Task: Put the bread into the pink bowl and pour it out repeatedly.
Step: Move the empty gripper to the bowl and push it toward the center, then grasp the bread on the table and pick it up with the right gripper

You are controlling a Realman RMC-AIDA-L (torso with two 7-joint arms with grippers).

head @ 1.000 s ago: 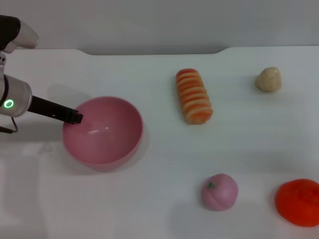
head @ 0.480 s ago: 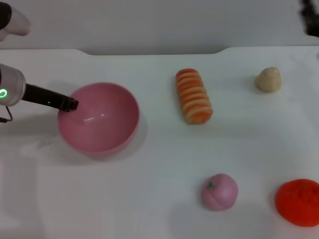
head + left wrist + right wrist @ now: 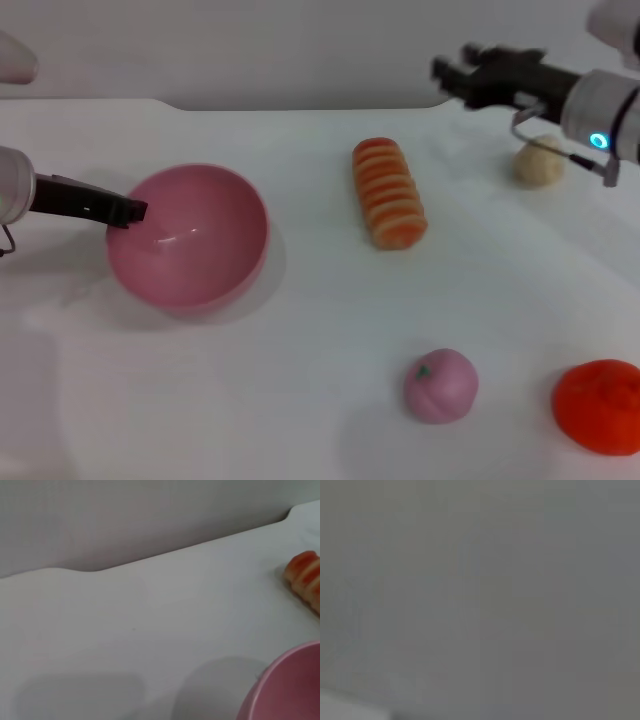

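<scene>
The pink bowl (image 3: 190,245) sits at the left of the white table, its open side facing up and slightly toward me. My left gripper (image 3: 128,212) is shut on its left rim. In the left wrist view a part of the pink bowl (image 3: 287,690) shows, with one end of the bread (image 3: 305,577) beyond it. The bread (image 3: 388,192), striped orange and cream, lies on the table right of the bowl. My right gripper (image 3: 452,68) hangs above the table's far edge, behind and right of the bread, open and holding nothing.
A small beige lump (image 3: 540,162) lies at the far right, just below my right arm. A pink peach-like ball (image 3: 440,385) and an orange fruit (image 3: 598,405) sit at the front right. The right wrist view shows only grey.
My left gripper has drawn the pink bowl leftward and a little away from me. My right arm has come into view from the upper right, moving left. The bread has not moved.
</scene>
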